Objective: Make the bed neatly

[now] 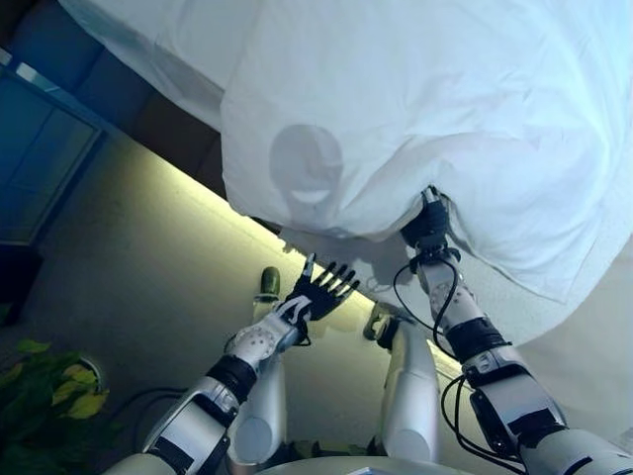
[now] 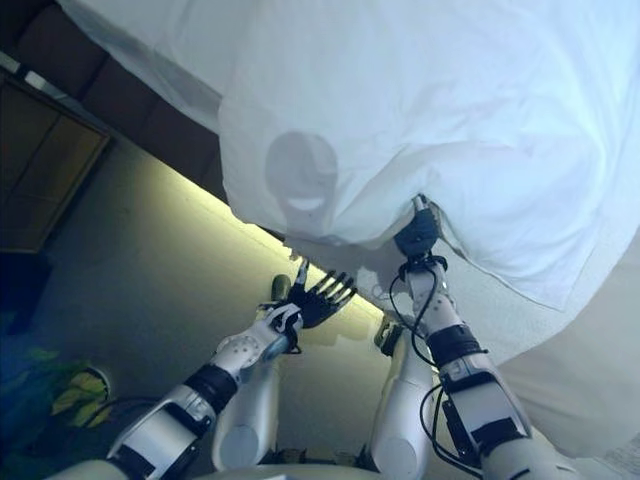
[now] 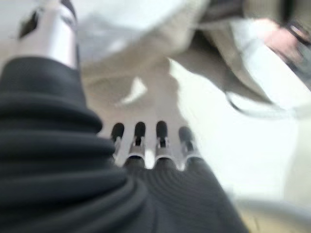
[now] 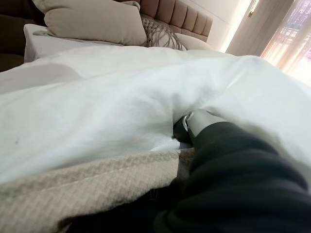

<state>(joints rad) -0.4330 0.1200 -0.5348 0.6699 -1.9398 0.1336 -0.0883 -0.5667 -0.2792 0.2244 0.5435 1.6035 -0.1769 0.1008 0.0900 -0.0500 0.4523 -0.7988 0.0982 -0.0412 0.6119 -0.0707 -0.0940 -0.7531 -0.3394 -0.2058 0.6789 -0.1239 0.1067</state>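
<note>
Right hand [image 1: 427, 226]: fingers buried in the white duvet's [image 1: 415, 109] lower edge, grip not discernible. Left hand [image 1: 318, 289]: fingers spread straight, nothing held, kept clear below the duvet. Duvet draped over the bed, pillows [image 4: 92, 22] seen at the headboard [image 4: 182, 19].

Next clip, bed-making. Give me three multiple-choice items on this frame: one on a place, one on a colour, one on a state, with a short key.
1. Where is the right robot hand?
A. at the duvet edge
B. on a pillow
C. on the floor

2. What colour is the duvet?
A. blue
B. white
C. brown

3. How is the left robot hand?
A. gripping cloth
B. open, holding nothing
C. curled into a fist

Key: A, it meets the hanging duvet edge; B, the cloth shows white; B, straight fingers spread over bare floor.
</note>
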